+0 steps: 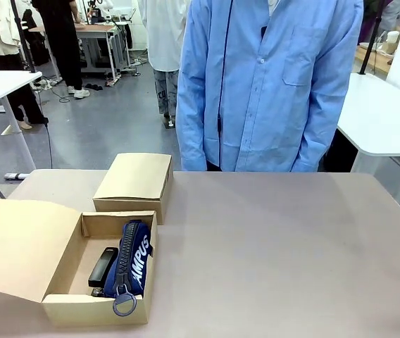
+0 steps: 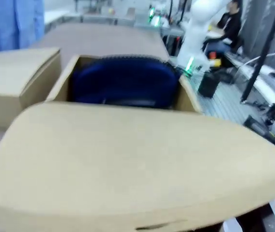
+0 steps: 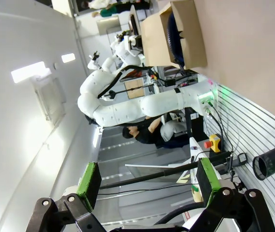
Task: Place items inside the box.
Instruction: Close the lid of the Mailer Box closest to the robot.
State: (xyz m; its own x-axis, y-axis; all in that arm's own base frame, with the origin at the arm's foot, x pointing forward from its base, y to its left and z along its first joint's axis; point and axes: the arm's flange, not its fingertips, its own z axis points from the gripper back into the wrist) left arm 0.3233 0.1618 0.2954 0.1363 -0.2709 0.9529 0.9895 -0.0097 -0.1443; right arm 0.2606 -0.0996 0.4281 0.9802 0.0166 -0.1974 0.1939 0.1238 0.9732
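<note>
Lying lengthwise in box (image 1: 70,303): pouch (image 1: 131,264), zipper ring nearest robot | right gripper (image 3: 149,181) wide, empty

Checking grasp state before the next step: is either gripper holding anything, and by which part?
Right gripper: jaws wide apart, nothing between them. The left gripper's hold cannot be told; its wrist view faces the open box's flap.

Navy pouch (image 1: 131,262) beside black stapler (image 1: 103,266) (both inside open box (image 1: 66,304))

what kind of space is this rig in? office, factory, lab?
Most likely a robotics lab or data-collection workshop: several white work tables on a bare grey floor, the rig's other white robot arm on a slatted metal bench, and a person in a blue shirt standing at the shared table.
</note>
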